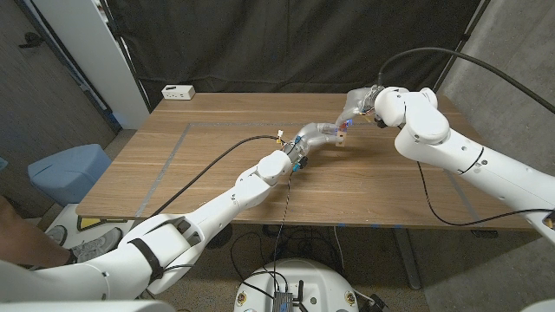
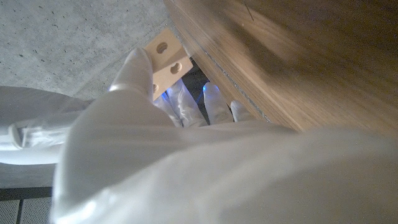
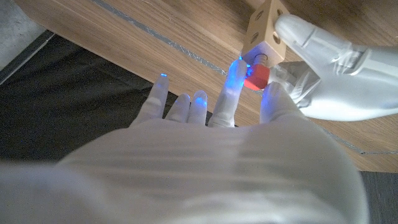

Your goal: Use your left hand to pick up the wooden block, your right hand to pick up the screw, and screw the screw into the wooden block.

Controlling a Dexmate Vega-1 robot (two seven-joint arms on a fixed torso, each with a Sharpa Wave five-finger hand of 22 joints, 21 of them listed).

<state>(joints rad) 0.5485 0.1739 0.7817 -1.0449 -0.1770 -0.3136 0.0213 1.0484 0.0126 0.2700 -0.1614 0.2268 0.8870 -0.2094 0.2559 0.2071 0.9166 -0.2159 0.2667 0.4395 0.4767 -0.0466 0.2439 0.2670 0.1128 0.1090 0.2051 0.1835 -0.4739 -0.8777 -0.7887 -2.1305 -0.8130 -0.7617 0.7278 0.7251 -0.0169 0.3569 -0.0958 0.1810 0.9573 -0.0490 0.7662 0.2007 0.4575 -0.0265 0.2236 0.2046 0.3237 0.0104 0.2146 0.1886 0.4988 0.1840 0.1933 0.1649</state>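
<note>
Above mid-table, left hand (image 3: 336,68) grips the wooden block (image 3: 264,25); right hand's (image 3: 217,143) fingers (image 3: 231,93) pinch the screw (image 3: 255,76).

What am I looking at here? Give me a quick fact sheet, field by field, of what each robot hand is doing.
Left robot hand: holds the wooden block above the table
Right robot hand: pinches the red-headed screw against the block
Screw: at a hole in the block; how deep it sits cannot be told
Also on the table: white box at the far left corner
</note>
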